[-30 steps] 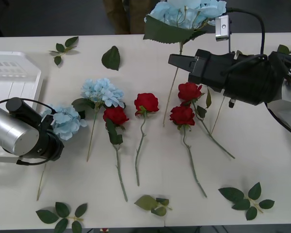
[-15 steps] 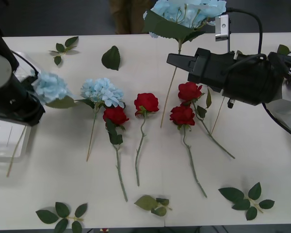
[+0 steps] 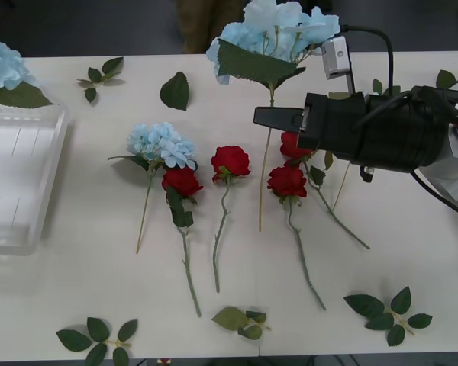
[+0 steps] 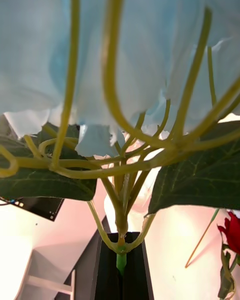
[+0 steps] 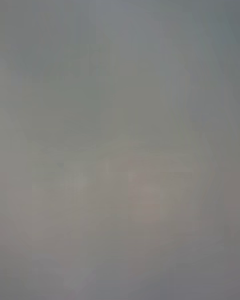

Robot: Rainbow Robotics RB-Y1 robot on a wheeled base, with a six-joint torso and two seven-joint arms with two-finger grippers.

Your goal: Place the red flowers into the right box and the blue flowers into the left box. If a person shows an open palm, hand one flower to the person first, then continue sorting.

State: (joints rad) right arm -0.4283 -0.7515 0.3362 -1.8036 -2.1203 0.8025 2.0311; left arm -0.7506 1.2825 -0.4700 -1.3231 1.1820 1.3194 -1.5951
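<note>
My right gripper (image 3: pixel 266 117) is shut on the thin stem of a blue flower (image 3: pixel 275 32), held above the table's far middle. In the right wrist view the black fingers (image 4: pixel 102 272) pinch that stem (image 4: pixel 120 261) below the pale head (image 4: pixel 120 50). A second blue flower (image 3: pixel 1 67) hangs over the far corner of the left box (image 3: pixel 55 164); what holds it is out of frame. A third blue flower (image 3: pixel 162 144) lies on the table. Beside it lie red flowers (image 3: pixel 182 181), (image 3: pixel 230 161), (image 3: pixel 287 181), and one more (image 3: pixel 292 145) sits half under my right gripper. The right box (image 3: pixel 456 174) peeks out behind my right arm.
Loose green leaf sprigs lie at the far left (image 3: pixel 99 74), far middle (image 3: pixel 175 91), front left (image 3: pixel 97 340), front middle (image 3: pixel 243 320) and front right (image 3: pixel 388 308). A person's tan trousers (image 3: pixel 204 21) stand beyond the table's far edge.
The left arm has swung up and left out of the front view, carrying its blue flower from beside the box to over its far corner. My right gripper has shifted slightly left with its flower.
</note>
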